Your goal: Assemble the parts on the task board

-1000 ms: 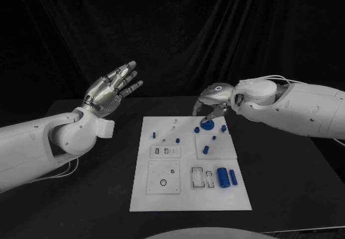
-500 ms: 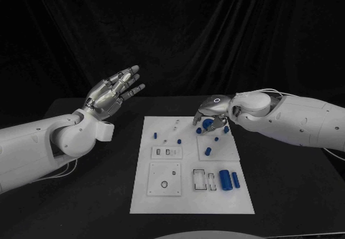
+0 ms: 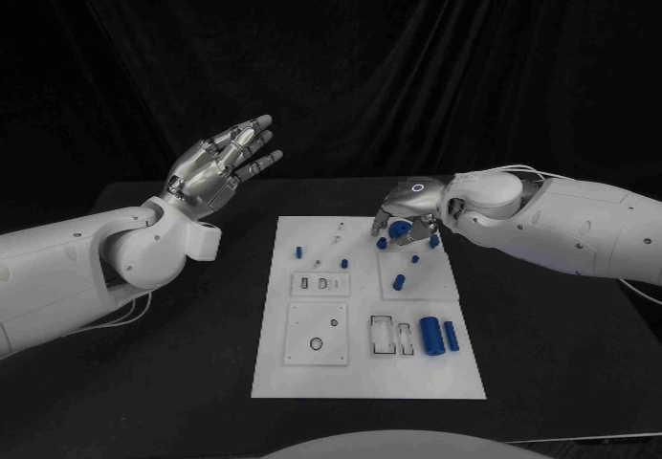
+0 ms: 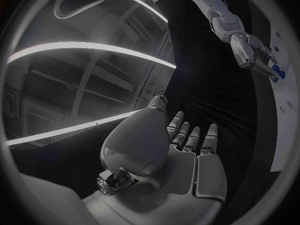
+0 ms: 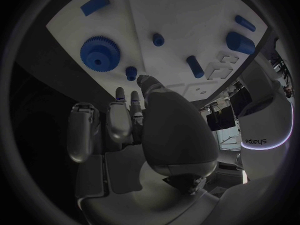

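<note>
Parts on the task board (image 3: 362, 378) await assembly: the right hand (image 3: 409, 218) hovers curled and empty over the blue gear (image 5: 99, 52), seemingly to grasp it, while the left hand (image 3: 221, 167) stays raised, spread, clear.

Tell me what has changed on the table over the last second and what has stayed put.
The right hand has come down from above the far edge of the task board to hover low over the blue gear, its fingers curled in with nothing in them. The gear lies on the board, not grasped. The left hand stays raised and open, off the board's left side. The blue parts have not moved.
</note>
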Available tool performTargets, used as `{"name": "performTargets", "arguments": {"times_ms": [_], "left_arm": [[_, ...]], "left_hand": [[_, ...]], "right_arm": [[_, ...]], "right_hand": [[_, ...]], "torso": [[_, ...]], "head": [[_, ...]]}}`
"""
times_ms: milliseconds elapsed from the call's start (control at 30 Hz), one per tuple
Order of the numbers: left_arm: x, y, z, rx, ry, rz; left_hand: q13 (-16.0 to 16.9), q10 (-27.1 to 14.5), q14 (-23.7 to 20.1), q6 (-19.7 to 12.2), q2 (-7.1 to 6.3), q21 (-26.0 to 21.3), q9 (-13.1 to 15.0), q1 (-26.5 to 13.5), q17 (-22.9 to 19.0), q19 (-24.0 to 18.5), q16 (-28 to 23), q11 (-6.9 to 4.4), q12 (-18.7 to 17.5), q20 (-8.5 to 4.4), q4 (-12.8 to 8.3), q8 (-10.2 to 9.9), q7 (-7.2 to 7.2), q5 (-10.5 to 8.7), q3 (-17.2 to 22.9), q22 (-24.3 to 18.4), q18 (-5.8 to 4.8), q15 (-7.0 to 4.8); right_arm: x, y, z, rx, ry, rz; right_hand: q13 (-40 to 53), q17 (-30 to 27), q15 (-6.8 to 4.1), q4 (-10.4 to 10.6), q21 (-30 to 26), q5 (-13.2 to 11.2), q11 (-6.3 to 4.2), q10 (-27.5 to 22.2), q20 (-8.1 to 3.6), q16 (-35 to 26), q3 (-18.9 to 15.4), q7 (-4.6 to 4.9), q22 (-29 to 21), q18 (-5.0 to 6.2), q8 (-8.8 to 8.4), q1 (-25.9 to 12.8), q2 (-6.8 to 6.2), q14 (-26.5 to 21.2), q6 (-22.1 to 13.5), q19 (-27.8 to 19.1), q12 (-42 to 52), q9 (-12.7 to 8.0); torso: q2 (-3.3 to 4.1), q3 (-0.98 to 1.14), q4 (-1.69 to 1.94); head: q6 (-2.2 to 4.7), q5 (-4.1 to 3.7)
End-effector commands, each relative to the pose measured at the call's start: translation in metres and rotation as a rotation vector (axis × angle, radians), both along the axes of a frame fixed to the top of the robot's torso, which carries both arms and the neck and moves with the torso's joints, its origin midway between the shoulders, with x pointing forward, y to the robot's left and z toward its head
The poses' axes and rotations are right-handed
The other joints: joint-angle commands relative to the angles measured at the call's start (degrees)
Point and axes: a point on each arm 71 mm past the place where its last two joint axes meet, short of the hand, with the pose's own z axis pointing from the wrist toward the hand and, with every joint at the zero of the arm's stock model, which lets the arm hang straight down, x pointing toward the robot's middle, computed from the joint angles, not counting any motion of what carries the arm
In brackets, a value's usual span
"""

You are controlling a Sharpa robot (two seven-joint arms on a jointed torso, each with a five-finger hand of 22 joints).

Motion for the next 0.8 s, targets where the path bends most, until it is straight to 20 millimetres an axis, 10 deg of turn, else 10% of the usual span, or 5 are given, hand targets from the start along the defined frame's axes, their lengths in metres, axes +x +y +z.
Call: {"name": "performTargets", "arguments": {"times_ms": [33,800], "left_arm": [[-0.001,0.000,0.006,-0.049,-0.050,-0.008],[0.000,0.000,0.004,-0.044,-0.041,-0.015]], "left_hand": [[0.04,0.01,0.00,0.23,-0.11,0.08,0.05,0.57,0.03,-0.07,0.07,0.24,0.28,0.37,0.13,0.36,0.01,0.20,0.33,0.02,0.64,-0.15],[-0.03,-0.34,-0.10,0.37,0.00,-0.01,0.05,0.81,-0.01,-0.19,-0.07,0.14,0.13,0.39,0.10,0.49,-0.03,0.33,0.60,-0.04,0.59,-0.11]], "right_arm": [[-0.001,0.001,-0.001,0.003,-0.014,0.016],[0.002,0.003,-0.016,0.015,-0.020,0.011]], "right_hand": [[0.12,-0.07,-0.12,-0.17,-0.40,1.01,0.13,0.51,0.14,-0.18,0.55,-0.07,0.09,0.25,-0.10,0.56,-0.06,0.44,0.34,-0.04,-0.24,0.11],[0.96,-0.69,-0.12,-0.67,-0.58,-1.07,0.14,2.08,0.13,-0.57,2.30,-0.16,0.18,0.27,0.18,0.71,-0.42,0.28,1.43,-0.15,0.19,1.04]], "torso": [[-0.25,-0.01,-0.13],[-0.61,-0.03,-0.05]], "head": [[-0.21,0.08],[-0.94,0.13]]}}
